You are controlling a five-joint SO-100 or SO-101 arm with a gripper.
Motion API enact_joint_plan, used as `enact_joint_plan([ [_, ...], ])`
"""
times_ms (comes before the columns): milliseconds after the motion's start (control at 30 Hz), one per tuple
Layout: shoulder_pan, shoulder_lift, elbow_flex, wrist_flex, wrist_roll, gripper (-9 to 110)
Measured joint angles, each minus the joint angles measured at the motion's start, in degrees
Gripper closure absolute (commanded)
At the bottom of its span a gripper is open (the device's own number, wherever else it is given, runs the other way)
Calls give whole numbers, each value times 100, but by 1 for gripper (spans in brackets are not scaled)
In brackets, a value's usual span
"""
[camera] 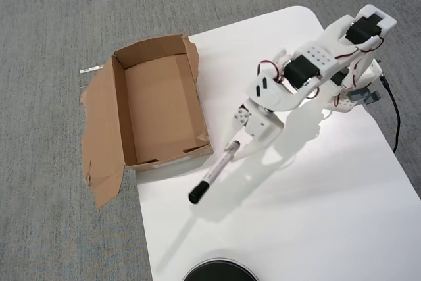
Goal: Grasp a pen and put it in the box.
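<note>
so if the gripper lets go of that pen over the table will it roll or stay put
The pen is a slim round barrel, so it would probably roll on the smooth white table. It looks stiff and light: it juts straight from the gripper, held at one end, without sagging. Inside the box, walls should stop it.

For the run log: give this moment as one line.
gripper: shut on pen | pen: lifted, cap end tilted up | box: empty, open | phase: carrying toward box
</note>
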Motion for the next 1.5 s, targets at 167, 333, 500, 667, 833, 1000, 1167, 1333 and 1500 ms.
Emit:
enact_joint_plan([
  [167,448,-18,-457,0,-26,101],
  [333,1450,-123,-1099,0,35,101],
  [500,1837,-598,-1714,0,35,101],
  [667,2065,-1318,-2329,0,35,101],
  [833,2382,-1740,-2663,0,53,101],
  [1000,2584,-1995,-2689,0,26,101],
  [1167,2936,-2215,-2689,0,53,101],
  [1333,3111,-2443,-2698,0,53,101],
  [1500,3243,-2760,-2725,0,387,101],
])
